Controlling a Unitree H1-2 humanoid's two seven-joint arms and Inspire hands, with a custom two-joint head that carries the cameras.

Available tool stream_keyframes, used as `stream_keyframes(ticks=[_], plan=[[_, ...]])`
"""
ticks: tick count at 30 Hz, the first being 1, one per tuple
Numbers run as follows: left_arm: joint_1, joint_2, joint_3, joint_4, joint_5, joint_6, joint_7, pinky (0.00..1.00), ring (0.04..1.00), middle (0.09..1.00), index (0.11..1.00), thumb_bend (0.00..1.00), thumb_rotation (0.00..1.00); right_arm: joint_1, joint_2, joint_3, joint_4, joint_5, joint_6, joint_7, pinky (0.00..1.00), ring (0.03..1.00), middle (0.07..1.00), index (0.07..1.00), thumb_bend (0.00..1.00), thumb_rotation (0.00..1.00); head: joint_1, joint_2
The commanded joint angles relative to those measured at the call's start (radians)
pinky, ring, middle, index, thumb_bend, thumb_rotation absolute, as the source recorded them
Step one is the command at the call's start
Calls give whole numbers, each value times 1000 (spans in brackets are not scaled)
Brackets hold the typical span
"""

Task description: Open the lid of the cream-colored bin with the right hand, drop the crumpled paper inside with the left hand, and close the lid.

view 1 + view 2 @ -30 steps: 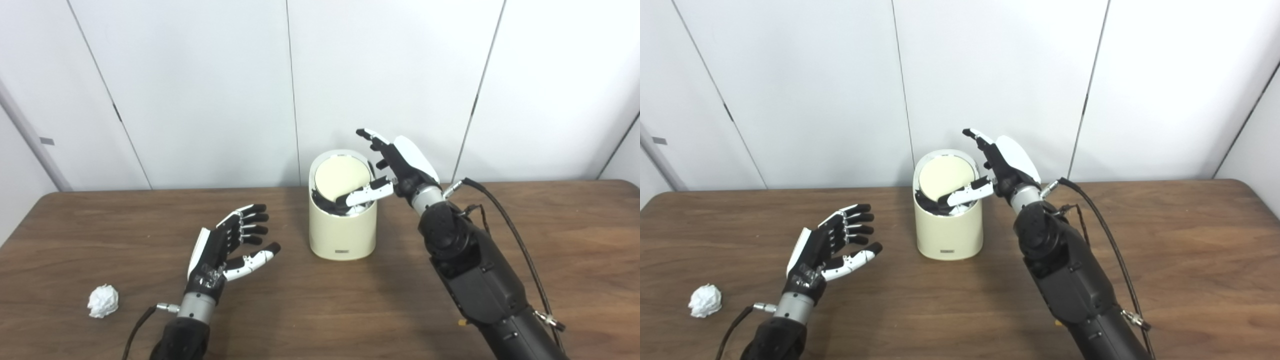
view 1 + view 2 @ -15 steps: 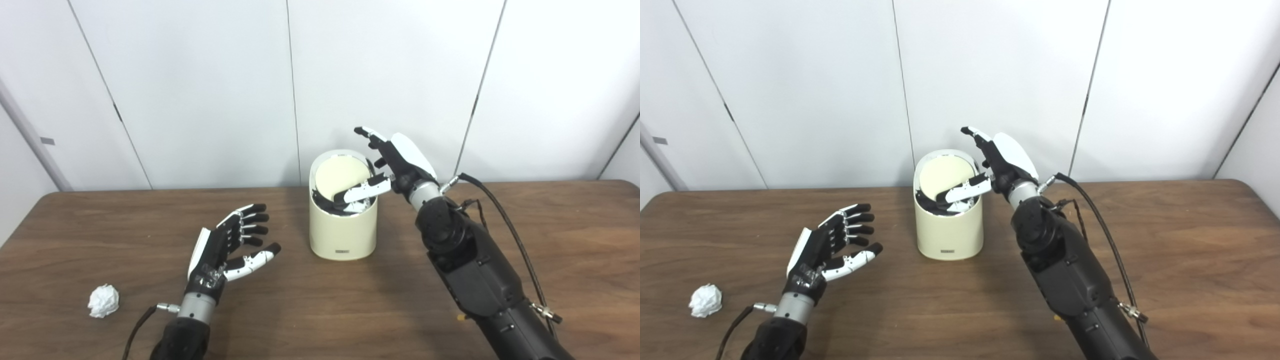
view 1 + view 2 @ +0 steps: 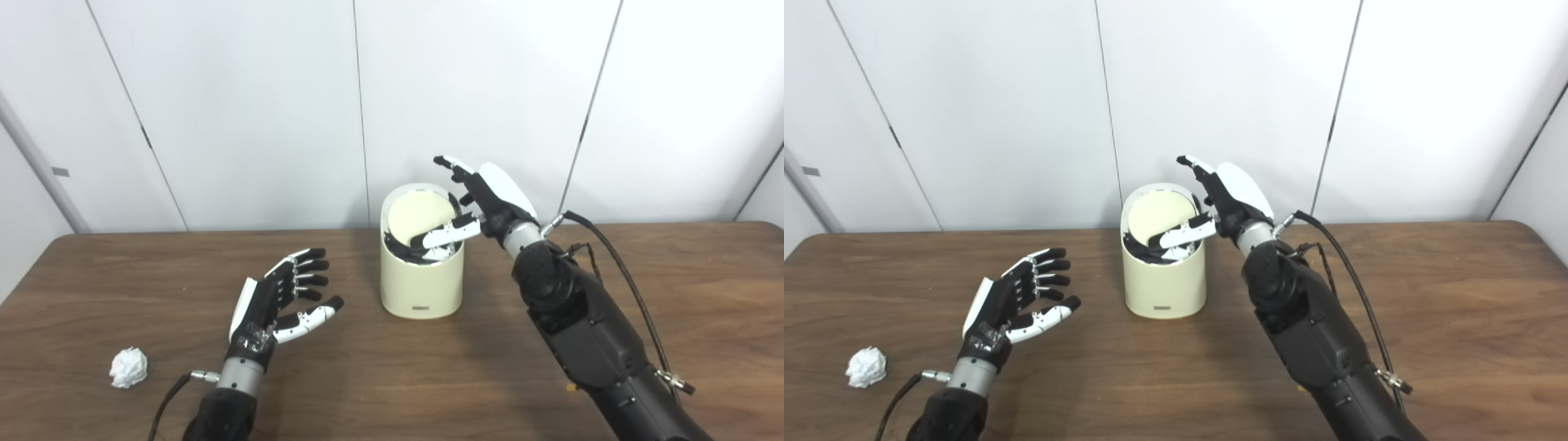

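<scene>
Brown tabletop [image 3: 392, 380]: paper ball [image 3: 128, 367] lower left, untouched. My right hand [image 3: 484, 202], fingers spread, has barely moved on the raised bin lid [image 3: 419, 217]; left hand [image 3: 278, 303] stays spread.

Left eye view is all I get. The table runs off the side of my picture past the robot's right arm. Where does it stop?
Observer: Just past there. In the right eye view the table has a rounded far corner on that side, and its right edge slants toward the front.
Operator: Is another paper ball hiding over there?
Observer: None that I can see. That extra strip shows only brown wood. The one crumpled paper lies at the far left of the table, on the outer side of the open left robot hand.
</scene>
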Motion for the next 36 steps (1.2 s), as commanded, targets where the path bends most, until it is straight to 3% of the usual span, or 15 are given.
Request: stream_keyframes(ticks=[1, 11, 24, 30, 33, 36], plan=[[-30, 4, 4, -35, -3, -19, 6, 605, 689, 757, 794, 634, 50, -27, -20, 10, 17, -54, 13, -9, 684, 867, 919, 912, 783, 263, 0, 1], [-21, 0, 2, -52, 0, -8, 8, 595, 688, 756, 791, 639, 47, 6, -26, 64, 71, -99, 46, -14, 632, 819, 898, 897, 736, 107, 7, 11], [-29, 0, 2, -30, 1, -25, 9, 570, 681, 755, 796, 635, 50, -1, -37, 55, 40, -97, 63, -2, 603, 825, 910, 900, 745, 140, 6, 5], [-30, -1, 2, -33, -3, -19, 7, 597, 684, 751, 795, 639, 47, 2, -32, 26, 12, -75, 49, -13, 621, 835, 901, 891, 755, 144, 6, 3], [-30, 2, 1, -35, 1, -18, 8, 611, 687, 752, 794, 640, 53, 3, -26, -6, -12, -39, 37, -12, 686, 858, 911, 897, 744, 127, 7, 4], [-30, 3, 2, -37, 1, -16, 7, 608, 687, 752, 795, 637, 38, 3, -15, -56, -61, 7, 12, -19, 720, 868, 910, 903, 750, 174, 4, 3]])
